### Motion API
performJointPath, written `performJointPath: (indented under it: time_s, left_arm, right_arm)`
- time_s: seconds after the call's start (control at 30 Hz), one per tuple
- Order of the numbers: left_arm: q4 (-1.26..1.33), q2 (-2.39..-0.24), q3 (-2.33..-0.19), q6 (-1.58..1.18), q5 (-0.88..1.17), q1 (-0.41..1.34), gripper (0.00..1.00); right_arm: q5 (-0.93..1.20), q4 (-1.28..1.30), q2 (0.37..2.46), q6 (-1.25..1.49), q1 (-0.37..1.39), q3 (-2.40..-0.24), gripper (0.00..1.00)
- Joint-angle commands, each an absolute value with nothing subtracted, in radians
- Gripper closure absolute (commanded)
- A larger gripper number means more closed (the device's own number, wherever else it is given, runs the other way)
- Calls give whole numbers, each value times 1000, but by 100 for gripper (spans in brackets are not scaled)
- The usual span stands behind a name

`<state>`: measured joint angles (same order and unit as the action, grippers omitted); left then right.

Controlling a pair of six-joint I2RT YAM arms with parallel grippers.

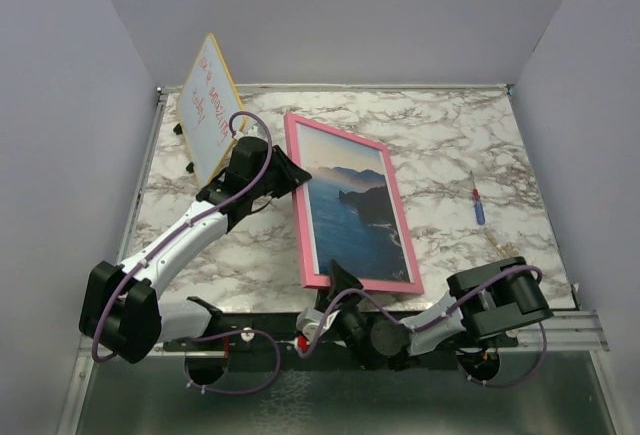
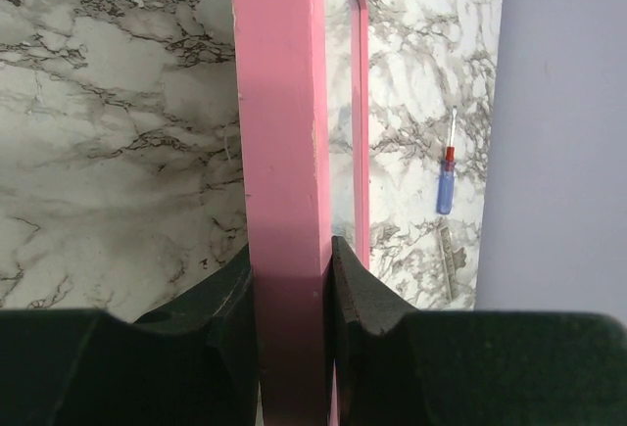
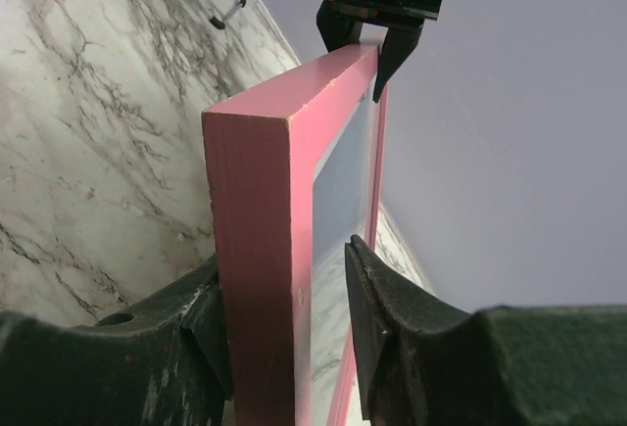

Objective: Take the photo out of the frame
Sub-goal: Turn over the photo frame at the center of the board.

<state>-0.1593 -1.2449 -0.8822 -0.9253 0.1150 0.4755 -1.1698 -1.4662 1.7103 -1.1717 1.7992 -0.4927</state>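
Top external shows the frame (image 1: pixel 301 235) tilted up from the bench (image 1: pixel 450 155), the photo (image 1: pixel 355 210) inside it. Left end effector (image 2: pixel 291 269) pinches its border; right end effector (image 3: pixel 284 269) straddles a corner (gap on one side): uneven closing could twist it free.

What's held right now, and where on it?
The frame, clamped by the left gripper on its border near the far corner. The right gripper straddles the near corner, gap at one finger: no grip yet.
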Motion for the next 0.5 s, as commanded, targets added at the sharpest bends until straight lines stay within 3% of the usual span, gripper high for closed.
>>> performJointPath:
  time_s: [0.0, 0.1, 0.2, 0.47]
  left_arm:
    - [-151, -1228, -896, -857, 26, 471, 100]
    - [-155, -1240, -908, -850, 29, 471, 100]
    - [-149, -1241, -907, -849, 31, 471, 100]
    - [-115, -1231, -893, -844, 53, 471, 100]
  right_arm:
    - [-1193, -1722, 1730, -1205, 1795, -516, 59]
    - [-1202, -1736, 1739, -1205, 1795, -523, 63]
    - [-1208, -1736, 1737, -1203, 1794, -527, 80]
    - [-1216, -1736, 1728, -1189, 1794, -546, 81]
